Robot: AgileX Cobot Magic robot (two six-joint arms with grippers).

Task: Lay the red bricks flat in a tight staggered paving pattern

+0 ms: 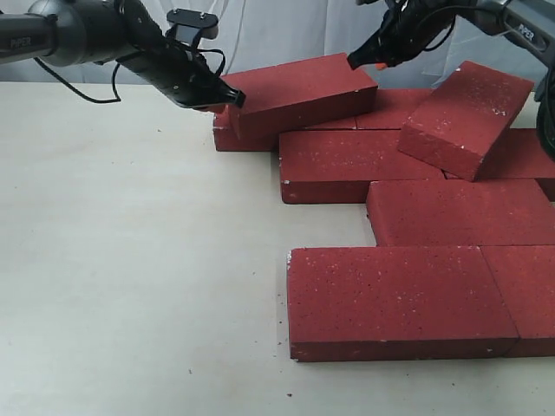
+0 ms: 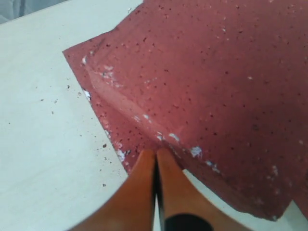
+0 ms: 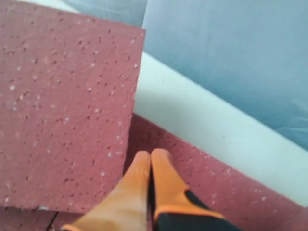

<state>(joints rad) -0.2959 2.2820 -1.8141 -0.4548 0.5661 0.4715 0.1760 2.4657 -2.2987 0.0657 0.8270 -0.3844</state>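
Biggest worry, starting at the left: shoving with the left gripper (image 1: 230,98) against the end of the raised brick (image 1: 299,91) and skating off that rough edge, thanks to the tiny contact patch of pinched tips; could also pivot the thing rather than slide it, leaving it crooked over the flat bricks (image 1: 360,165) underneath on the table (image 1: 130,260); worse with a hard push, knocking the laid rows apart and opening gaps in the pattern. Further right, same story for the right gripper (image 1: 357,61) at the far corner of that brick; mismatched pushes from both ends, and likely to twist or drop with a thud. Far right, a second tilted brick (image 1: 466,117) propped on its neighbours, not flat yet, easy to bump.

Pose-wise: left arm reaching in low from the left, angled down at the brick's end, fingers pressed fully together on nothing, tips touching the edge in the left wrist view; right arm coming in from the upper right, angled down, likewise pinched closed and empty, tips just beside the brick's corner, above a lower brick.
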